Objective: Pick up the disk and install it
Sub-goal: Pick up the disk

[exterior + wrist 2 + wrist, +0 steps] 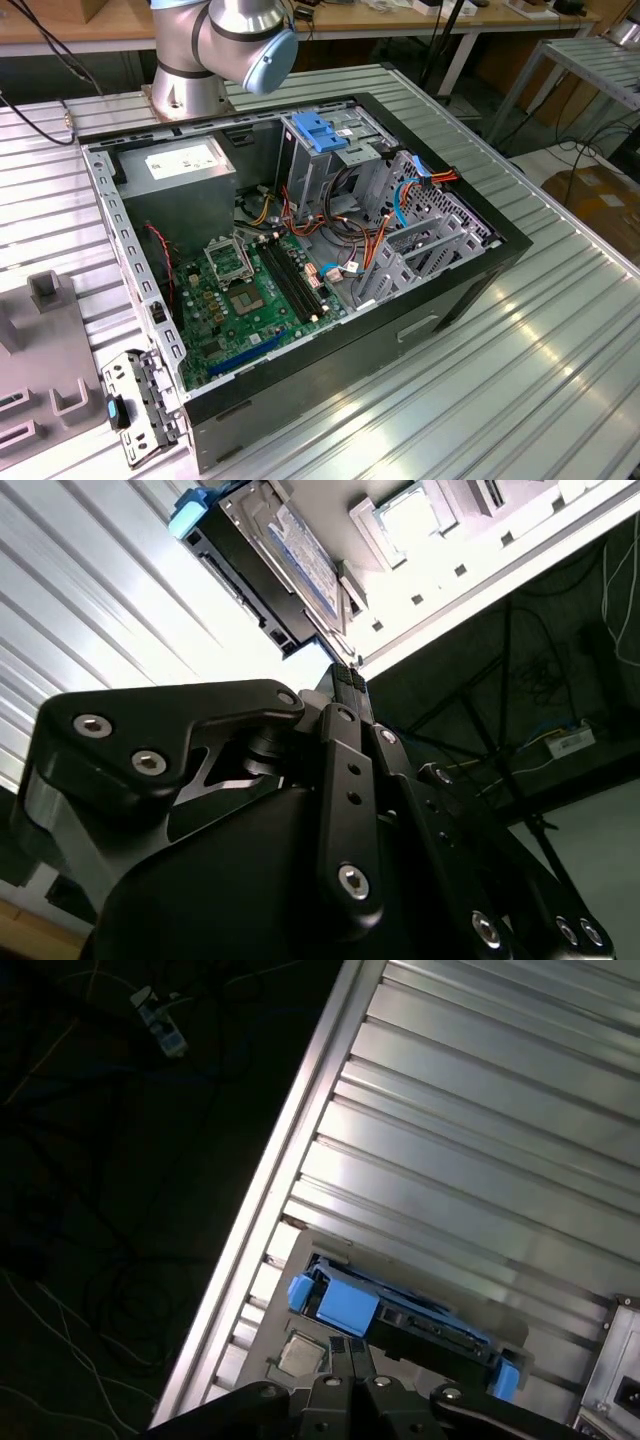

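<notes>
The disk (270,570) (420,1325) stands on edge in a grey holder on a ribbed metal table in both wrist views. It has a dark body, a pale label and blue plastic rails (335,1300) along its sides. My gripper (347,672) (350,1358) hovers above the disk's near edge. Its two thin black fingers are pressed together with nothing between them, and they do not touch the disk. In the exterior view the open computer case (480,260) lies on its side with its metal drive cage (330,175) near the arm's base (215,50).
A light-blue bracket (315,130) tops the drive cage, beside a grey power-supply box (185,165). Cables and the green motherboard (250,290) fill the case. A small square chip (300,1355) sits next to the disk. The table edge (290,1160) drops off close by.
</notes>
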Controlling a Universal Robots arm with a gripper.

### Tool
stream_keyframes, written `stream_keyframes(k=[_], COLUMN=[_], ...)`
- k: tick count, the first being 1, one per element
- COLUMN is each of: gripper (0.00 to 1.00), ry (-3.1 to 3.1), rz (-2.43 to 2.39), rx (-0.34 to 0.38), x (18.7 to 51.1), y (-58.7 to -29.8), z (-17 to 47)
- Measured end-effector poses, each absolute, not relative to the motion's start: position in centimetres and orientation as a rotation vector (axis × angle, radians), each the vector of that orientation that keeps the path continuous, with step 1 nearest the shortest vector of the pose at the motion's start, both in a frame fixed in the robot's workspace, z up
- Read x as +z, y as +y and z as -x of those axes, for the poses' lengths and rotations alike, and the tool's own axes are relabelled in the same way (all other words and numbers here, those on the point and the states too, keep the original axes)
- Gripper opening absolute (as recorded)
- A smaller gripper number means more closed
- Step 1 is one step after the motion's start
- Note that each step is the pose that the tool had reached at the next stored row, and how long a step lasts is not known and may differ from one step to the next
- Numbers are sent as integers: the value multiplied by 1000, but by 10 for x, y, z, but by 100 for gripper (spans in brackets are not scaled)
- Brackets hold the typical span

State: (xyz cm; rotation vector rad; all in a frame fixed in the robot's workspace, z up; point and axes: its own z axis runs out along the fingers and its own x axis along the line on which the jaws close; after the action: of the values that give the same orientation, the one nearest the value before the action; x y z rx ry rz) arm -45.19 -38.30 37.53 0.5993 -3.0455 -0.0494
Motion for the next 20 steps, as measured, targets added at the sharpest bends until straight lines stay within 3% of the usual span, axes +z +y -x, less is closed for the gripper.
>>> stream_keyframes(k=[20], gripper=[11], ry=[-2926], rz=[-1023], rx=[-41], x=[375], y=[-383], z=[452])
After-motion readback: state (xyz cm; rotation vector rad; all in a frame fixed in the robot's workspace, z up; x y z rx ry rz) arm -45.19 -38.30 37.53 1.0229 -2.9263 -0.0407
